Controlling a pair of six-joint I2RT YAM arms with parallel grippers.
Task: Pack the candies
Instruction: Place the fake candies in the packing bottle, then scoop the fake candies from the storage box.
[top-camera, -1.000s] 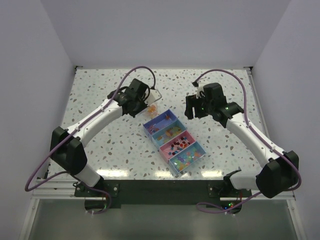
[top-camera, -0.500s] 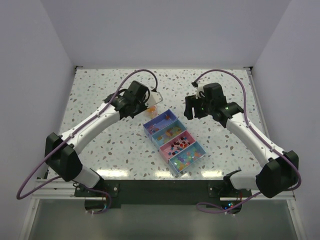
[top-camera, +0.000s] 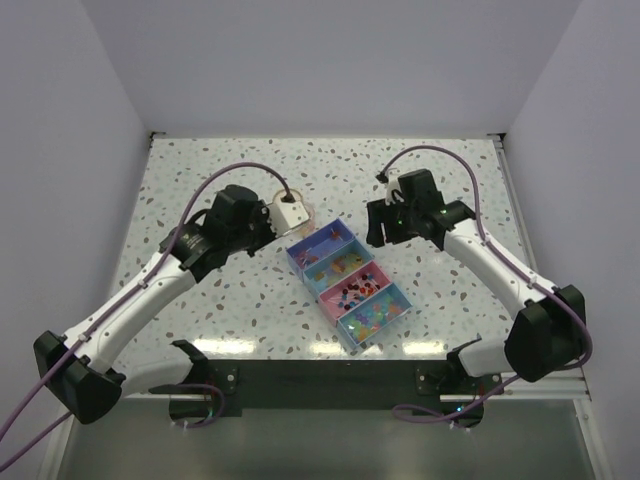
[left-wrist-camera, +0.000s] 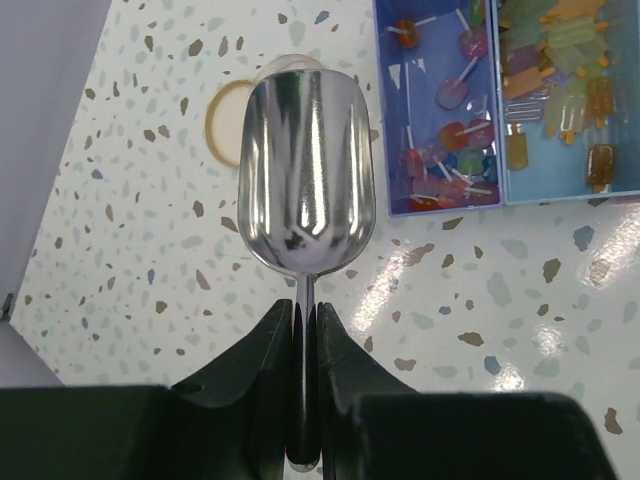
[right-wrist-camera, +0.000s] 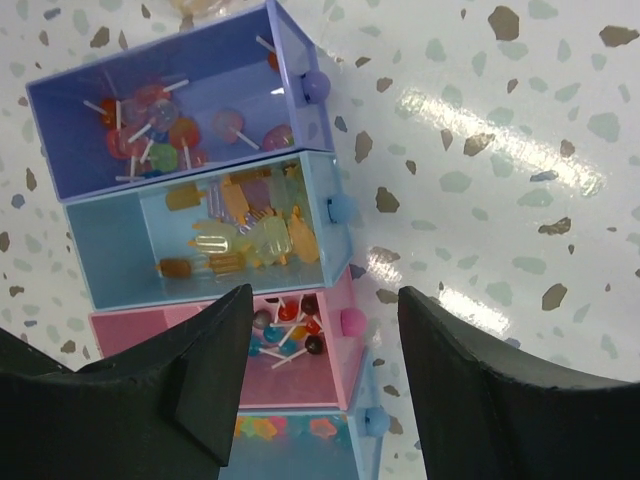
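Note:
Tiny candies lie in a four-compartment box (top-camera: 303, 250): lollipops (right-wrist-camera: 150, 128) in the purple compartment, amber and yellow ice-lolly shapes (right-wrist-camera: 245, 232) in the blue one, dark and red lollipops (right-wrist-camera: 295, 330) in the pink one, bright ones (right-wrist-camera: 290, 432) in the last blue one. My left gripper (left-wrist-camera: 305, 306) (top-camera: 262, 222) is shut on the handle of a metal scoop (left-wrist-camera: 308, 170), whose bowl looks empty and hangs left of the purple compartment (left-wrist-camera: 392, 120). My right gripper (right-wrist-camera: 325, 298) (top-camera: 385, 225) is open and empty above the box's right side.
A small round jar with a tan rim (left-wrist-camera: 222, 118) sits on the speckled table under the scoop, mostly hidden by it. The box has round knobs (right-wrist-camera: 343, 208) on its right side. White walls enclose the table on three sides.
My left arm has risen, bringing the scoop over the jar. My right gripper has come down slightly.

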